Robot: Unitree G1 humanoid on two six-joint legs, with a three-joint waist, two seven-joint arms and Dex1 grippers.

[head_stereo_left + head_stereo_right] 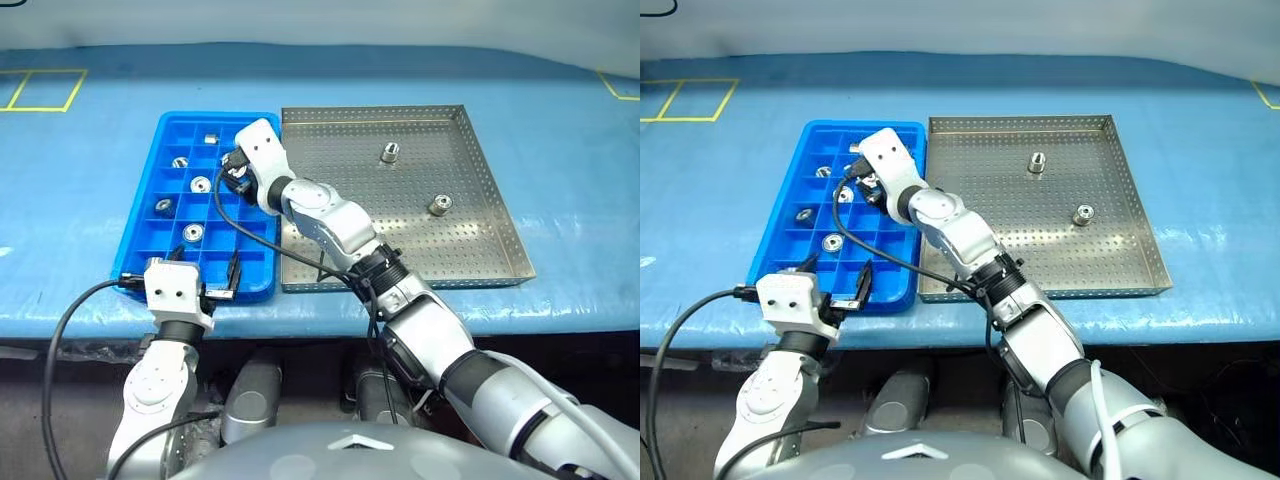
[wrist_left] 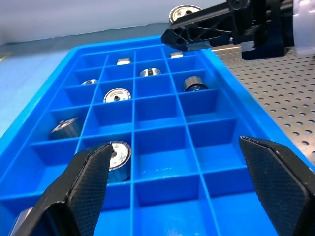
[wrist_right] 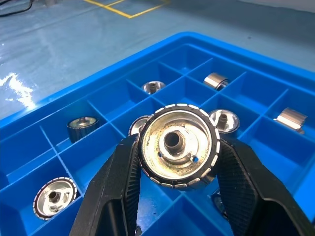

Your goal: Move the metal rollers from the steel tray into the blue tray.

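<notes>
one metal roller [image 3: 178,146] clamped in right jaws above blue tray [image 3: 103,88]; left jaws wide, empty.

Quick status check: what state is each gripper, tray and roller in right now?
Right gripper: shut on a roller, above the blue tray.
Left gripper: open, empty.
Blue tray: several rollers in compartments.
Steel tray: two rollers left.

The blue tray [image 1: 150,215] is lying at centre left of the frame, touching the steel tray [image 1: 480,220] on its right. Several rollers [image 1: 201,184] are sitting in separate compartments; two more [image 1: 389,153] are standing apart in the steel tray.
</notes>
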